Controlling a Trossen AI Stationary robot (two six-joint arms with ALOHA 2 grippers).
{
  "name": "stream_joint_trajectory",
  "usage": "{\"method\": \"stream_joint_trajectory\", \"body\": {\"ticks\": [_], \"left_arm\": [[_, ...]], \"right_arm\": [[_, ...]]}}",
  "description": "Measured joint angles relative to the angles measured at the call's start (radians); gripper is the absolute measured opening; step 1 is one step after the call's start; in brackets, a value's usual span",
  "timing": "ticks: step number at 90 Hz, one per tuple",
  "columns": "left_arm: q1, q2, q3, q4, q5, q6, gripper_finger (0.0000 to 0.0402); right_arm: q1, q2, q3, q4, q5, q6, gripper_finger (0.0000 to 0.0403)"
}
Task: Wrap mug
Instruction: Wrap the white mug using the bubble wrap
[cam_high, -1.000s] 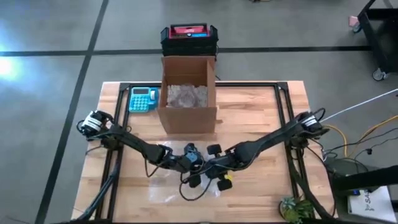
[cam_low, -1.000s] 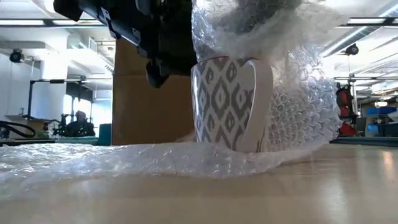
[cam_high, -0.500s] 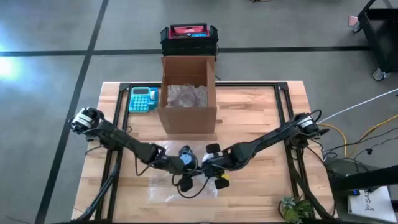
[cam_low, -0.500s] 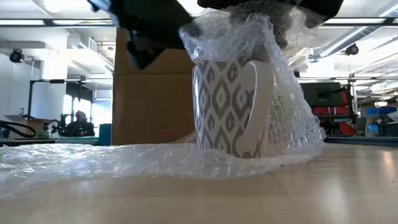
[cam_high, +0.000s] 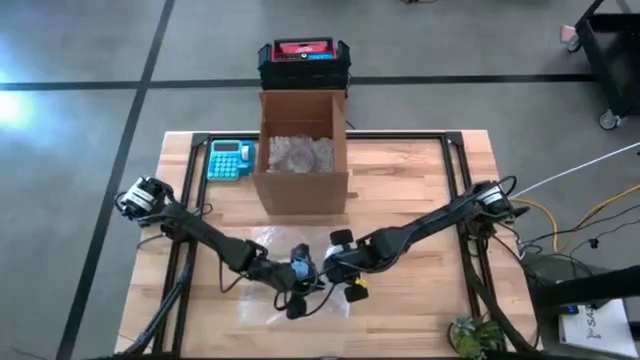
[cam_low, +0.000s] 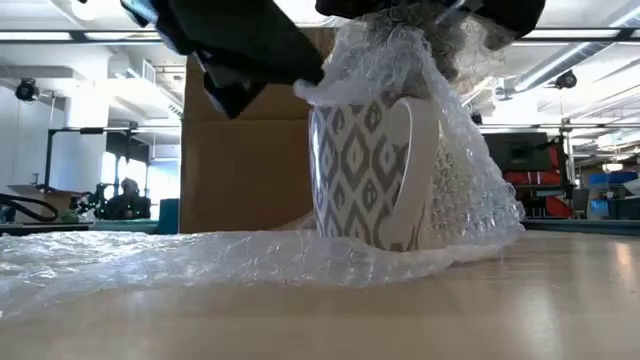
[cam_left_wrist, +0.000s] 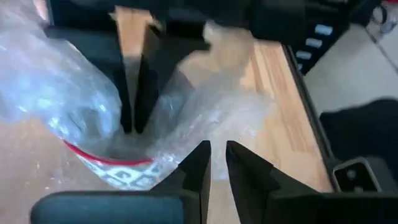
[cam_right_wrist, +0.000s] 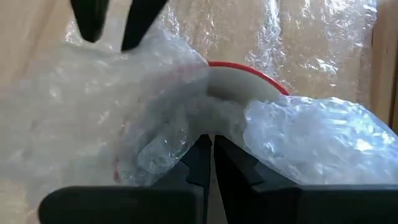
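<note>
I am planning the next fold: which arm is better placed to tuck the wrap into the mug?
Right, probably: the right gripper already pinches the bubble wrap at the mug rim; the left gripper holds nothing.

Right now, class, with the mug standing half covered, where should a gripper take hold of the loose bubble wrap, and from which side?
Probably grip the flat, free bubble wrap lying on the table on the mug's still bare patterned side, coming from above. That flap lies loose and unpinned, while the wrap above the rim is already bunched where the left gripper and right gripper are working.
</note>
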Motion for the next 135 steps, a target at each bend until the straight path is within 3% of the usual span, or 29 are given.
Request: {"method": "stream_joint_trajectory", "body": {"ticks": [9,56,104,135], "left_arm": [[0.001,-0.002,0.001,0.023,0.031,0.003,0.0003],[0.006,0.034,0.002,0.186,0.057,0.075,0.0],[0.048,0.05,0.002,0.245,-0.099,0.101,0.0],[0.051,0.062,0.002,0.248,-0.104,0.109,0.0]], "right_arm": [[-0.001,0.0,0.0,0.0,0.0,-0.008,0.0009],[-0.002,-0.001,0.0,0.006,0.0,-0.036,0.0008],[-0.003,-0.002,-0.002,0.012,0.001,-0.055,0.0008],[-0.003,-0.003,-0.002,0.012,0.002,-0.054,0.0008]]}}
